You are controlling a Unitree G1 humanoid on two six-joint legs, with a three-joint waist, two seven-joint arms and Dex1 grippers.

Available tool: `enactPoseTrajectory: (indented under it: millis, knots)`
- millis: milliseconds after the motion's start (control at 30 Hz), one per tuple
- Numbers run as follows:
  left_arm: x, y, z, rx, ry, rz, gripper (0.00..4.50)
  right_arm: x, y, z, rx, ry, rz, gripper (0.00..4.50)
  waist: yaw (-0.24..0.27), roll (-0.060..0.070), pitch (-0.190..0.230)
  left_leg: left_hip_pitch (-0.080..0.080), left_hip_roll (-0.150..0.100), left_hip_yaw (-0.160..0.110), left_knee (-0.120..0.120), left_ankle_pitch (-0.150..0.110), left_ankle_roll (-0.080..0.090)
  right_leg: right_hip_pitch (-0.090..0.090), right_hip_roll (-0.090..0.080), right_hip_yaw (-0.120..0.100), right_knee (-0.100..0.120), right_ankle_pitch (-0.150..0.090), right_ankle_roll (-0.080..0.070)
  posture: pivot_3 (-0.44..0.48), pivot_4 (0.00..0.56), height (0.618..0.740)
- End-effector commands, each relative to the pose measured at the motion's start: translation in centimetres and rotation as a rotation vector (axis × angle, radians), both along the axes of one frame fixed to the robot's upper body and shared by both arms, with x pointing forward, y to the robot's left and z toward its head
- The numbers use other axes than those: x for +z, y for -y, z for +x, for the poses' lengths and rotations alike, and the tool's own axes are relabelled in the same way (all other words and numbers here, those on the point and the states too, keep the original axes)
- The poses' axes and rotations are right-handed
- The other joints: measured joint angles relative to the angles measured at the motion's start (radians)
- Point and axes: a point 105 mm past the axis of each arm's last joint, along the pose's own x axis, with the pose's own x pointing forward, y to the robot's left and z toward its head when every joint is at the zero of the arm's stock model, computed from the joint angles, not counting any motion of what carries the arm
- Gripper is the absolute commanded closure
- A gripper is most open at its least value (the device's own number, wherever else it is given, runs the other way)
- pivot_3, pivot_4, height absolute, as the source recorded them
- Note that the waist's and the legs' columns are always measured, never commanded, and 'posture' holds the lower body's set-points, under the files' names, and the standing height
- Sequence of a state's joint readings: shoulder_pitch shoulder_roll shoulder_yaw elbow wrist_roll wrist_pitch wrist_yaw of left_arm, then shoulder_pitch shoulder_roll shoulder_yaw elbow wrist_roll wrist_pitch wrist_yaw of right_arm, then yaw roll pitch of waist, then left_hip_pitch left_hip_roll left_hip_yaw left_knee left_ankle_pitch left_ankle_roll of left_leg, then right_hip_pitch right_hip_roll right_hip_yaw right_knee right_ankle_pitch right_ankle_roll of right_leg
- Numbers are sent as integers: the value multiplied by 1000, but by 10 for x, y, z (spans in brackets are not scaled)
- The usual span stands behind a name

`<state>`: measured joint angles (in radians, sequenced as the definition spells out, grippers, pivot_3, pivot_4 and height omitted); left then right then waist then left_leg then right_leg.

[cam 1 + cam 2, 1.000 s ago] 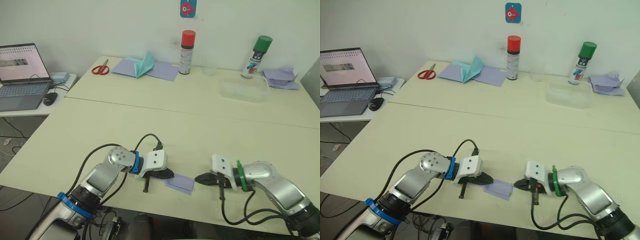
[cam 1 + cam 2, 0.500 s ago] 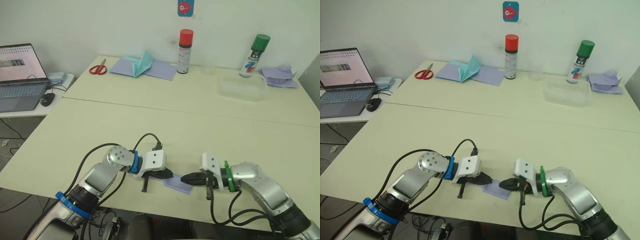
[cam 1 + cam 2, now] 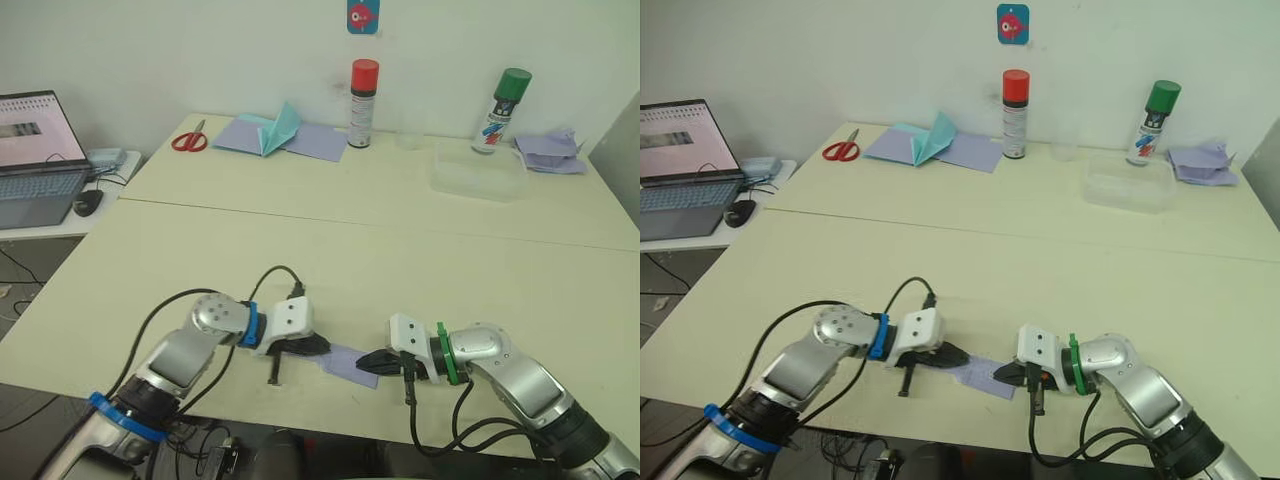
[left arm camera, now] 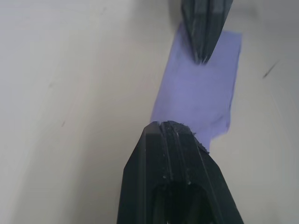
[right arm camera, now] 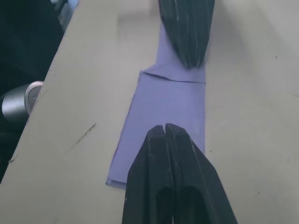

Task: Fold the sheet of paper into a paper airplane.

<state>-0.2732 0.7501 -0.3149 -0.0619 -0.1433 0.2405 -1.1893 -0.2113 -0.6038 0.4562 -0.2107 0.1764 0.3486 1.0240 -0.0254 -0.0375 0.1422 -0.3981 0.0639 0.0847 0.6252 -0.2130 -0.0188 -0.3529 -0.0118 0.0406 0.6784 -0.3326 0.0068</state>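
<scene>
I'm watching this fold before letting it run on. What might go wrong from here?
1. The sheet of paper lies close to the near edge of the table; a sideways push may slide it off.
2. Both tools, the left tool and the right tool, are shut with their tips on opposite ends of the paper; pushing toward each other may buckle it instead of creasing it.
3. The narrow tips could tear the thin paper if dragged.

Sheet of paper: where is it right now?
The sheet of paper lies flat near the table's front edge, between the left gripper and right gripper, both shut with tips on it.
</scene>
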Motion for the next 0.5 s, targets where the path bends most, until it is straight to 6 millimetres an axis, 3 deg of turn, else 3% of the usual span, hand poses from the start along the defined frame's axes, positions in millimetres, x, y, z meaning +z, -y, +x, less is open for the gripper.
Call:
enactPoseTrajectory:
  millis: [33, 100, 200, 400, 467, 500]
  knots:
    - [-29, -41, -8, 145, -110, 104, 4500, -21, 20, 3, -49, -49, -106, 4485, -2, 0, 0, 0, 0, 0, 0, 0, 0, 0, -1, 0, 0, 0, 0, 0, 150, 740]
    - [-23, -39, -8, 150, -98, 68, 4500, -21, 20, 4, -49, -49, -104, 4485, -2, 0, 0, 0, 0, 0, 0, 0, 0, -1, -2, -1, 0, 0, 0, 0, 150, 740]
    - [4, -23, -6, 115, -23, -74, 4500, -13, 16, 4, -30, -48, -64, 4485, -2, 0, 1, 0, 0, 1, 0, 0, 0, -1, -3, -1, 0, -1, -1, 0, 150, 740]
    - [41, -18, -3, 46, 87, -158, 4500, 22, 10, 9, -10, -10, 88, 4485, 2, 0, 10, -8, -1, 0, 0, 0, 0, -6, -3, -3, 0, 1, -5, 0, 150, 740]
    - [51, -14, -2, 20, 109, -182, 4500, 34, 11, 13, -14, 22, 121, 4107, 4, 0, 10, -17, -1, 0, 2, 0, 0, -16, -3, -3, 2, 2, -4, 0, 150, 740]
    - [54, -11, -2, 7, 115, -195, 4244, 39, 13, 13, -12, 28, 133, 3914, 4, 0, 10, -21, -2, 0, 3, 0, 0, -20, -3, -3, 2, 3, -3, 0, 150, 740]
